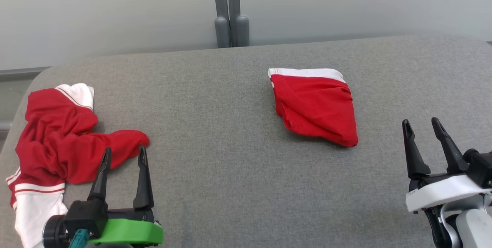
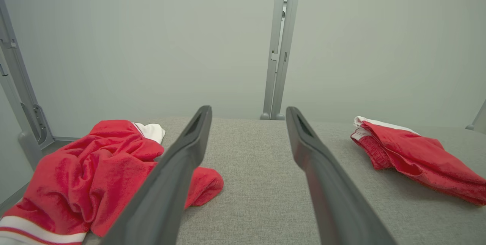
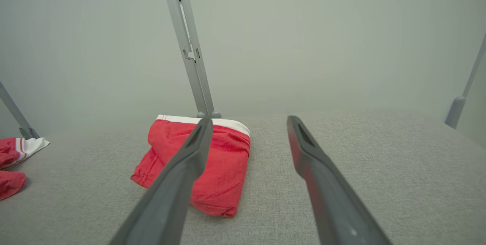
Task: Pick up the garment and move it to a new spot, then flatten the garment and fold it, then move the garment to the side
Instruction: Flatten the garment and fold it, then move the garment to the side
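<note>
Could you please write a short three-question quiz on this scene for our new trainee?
1. True or false: the left gripper is shut on the crumpled red and white garment.
2. Where does the folded red garment lie on the grey table? A) to the robot's right of centre; B) beneath the left gripper; C) hanging over the near edge.
3. Fill in: the right gripper has its jaws ____.
Key: 1 false; 2 A; 3 open.

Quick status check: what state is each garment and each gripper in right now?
Crumpled garment: bunched in a heap, unfolded, at the left end of the table.
Folded garment: folded compact, lying flat, apart from both grippers.
Left gripper: open, holding nothing.
Right gripper: open, holding nothing.
</note>
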